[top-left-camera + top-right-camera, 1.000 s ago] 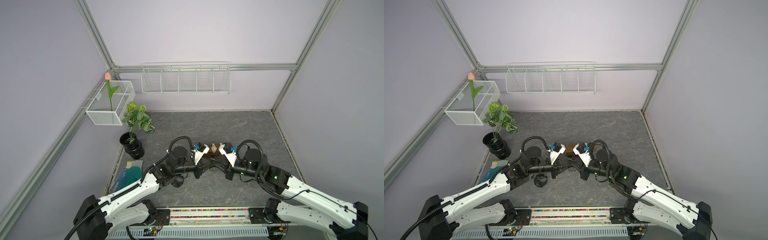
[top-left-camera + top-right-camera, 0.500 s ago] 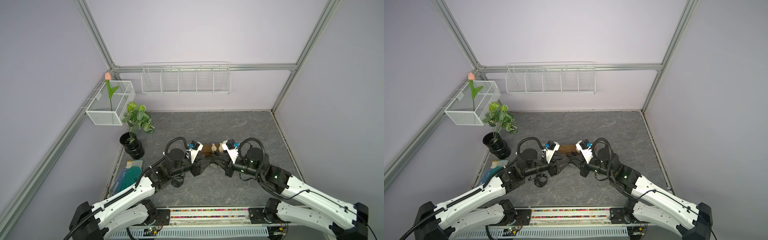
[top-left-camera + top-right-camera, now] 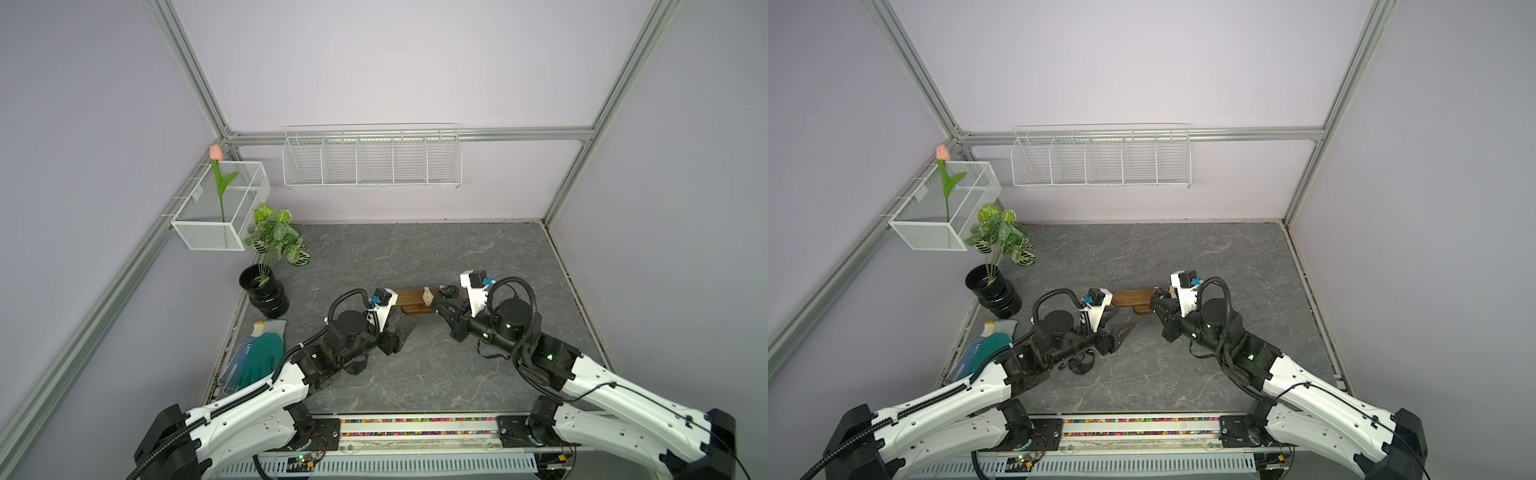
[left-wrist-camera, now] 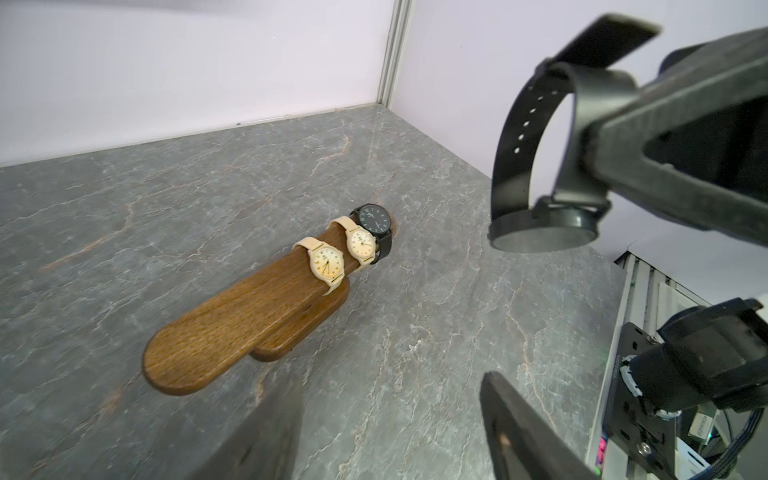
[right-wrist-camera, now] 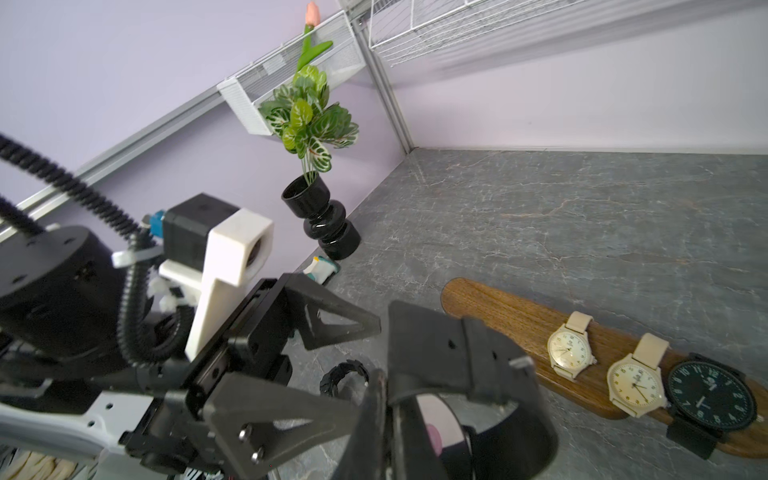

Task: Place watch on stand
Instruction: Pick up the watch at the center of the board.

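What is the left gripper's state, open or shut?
Open. In the left wrist view the left gripper has its two fingers apart, with bare table between them and nothing held.

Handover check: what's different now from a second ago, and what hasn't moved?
The left gripper opened, let go of the black watch and backed off toward its own side. The right gripper keeps the watch clamped and has edged toward the stand. Unchanged: the stand, the three watches already on it, the plant and the gloves.
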{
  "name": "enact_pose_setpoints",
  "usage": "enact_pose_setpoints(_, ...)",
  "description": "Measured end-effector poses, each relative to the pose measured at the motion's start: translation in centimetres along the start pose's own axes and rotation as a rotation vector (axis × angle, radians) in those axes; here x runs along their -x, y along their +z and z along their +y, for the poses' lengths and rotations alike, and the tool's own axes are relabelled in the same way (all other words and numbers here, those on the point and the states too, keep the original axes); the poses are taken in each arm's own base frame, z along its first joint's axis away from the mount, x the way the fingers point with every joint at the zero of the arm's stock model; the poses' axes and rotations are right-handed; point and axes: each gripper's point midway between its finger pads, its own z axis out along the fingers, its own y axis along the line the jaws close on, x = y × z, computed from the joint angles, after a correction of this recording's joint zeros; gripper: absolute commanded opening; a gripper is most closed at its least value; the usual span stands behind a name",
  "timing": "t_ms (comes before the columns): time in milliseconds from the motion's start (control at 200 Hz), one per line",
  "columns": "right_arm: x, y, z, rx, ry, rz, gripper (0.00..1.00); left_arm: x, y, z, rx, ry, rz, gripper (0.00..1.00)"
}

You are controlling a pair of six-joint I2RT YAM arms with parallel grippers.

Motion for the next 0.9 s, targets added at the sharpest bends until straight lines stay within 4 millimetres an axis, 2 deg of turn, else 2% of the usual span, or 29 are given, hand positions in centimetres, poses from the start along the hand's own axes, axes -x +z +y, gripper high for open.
enact_pose_setpoints(190,1.9,-0.7,-0.6,-0.034,0.145,-0.103,0.07,0.2,0.7,-2.1,-0.086,0.045,-0.082,0.67)
enact_pose_setpoints(295,1.8,-0.6,-1.0,-0.032,0.225,-0.133,0.07,0.9,1.0,-3.3,-0.12,0.078,-0.124,0.67)
enact_pose_setpoints(495,1.6,0.1,-0.9,-0.022,0.323,-0.141,0.07,1.7,1.8,-4.0,-0.135,0.099,-0.158,0.67)
enact_pose_setpoints(690,2.1,0.1,-0.3,0.011,0.37,-0.164,0.07,2.5,2.4,-4.2,-0.135,0.1,-0.188,0.68)
enact_pose_setpoints(900,1.6,0.5,-0.2,0.018,0.399,-0.158,0.07,4.0,3.0,-4.5,-0.142,0.104,-0.224,0.72)
